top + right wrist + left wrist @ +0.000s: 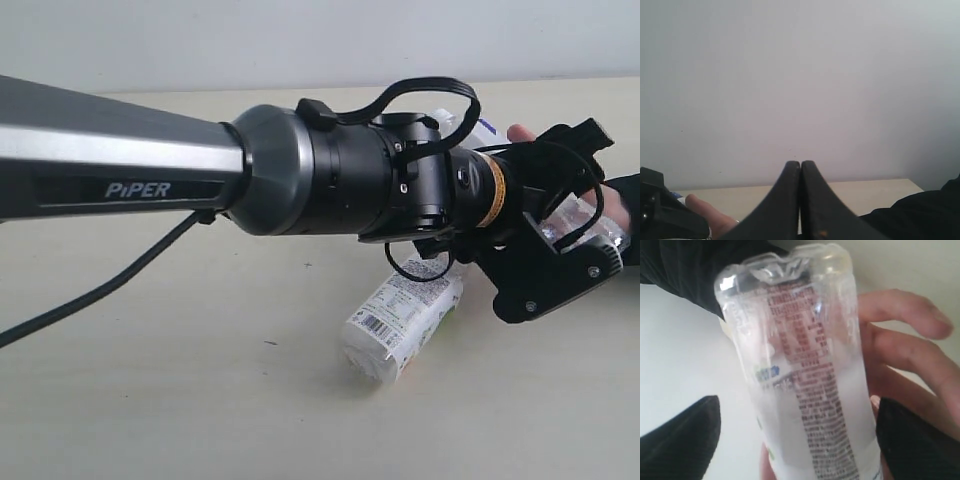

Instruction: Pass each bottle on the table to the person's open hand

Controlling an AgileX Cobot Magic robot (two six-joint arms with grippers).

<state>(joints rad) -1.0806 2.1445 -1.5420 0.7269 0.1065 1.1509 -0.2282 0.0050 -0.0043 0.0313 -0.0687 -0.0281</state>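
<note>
Left claw (590,205) looks released, gap down one side; bottle (805,375) runs lengthwise between my jaws, base outward, resting against the hand (902,362) just beyond. Right claw (800,200) clenched.

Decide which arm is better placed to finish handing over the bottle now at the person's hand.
Left. Its gripper straddles the clear bottle, which lies against the person's open hand. The right gripper is shut, empty and pointed at the wall.
</note>
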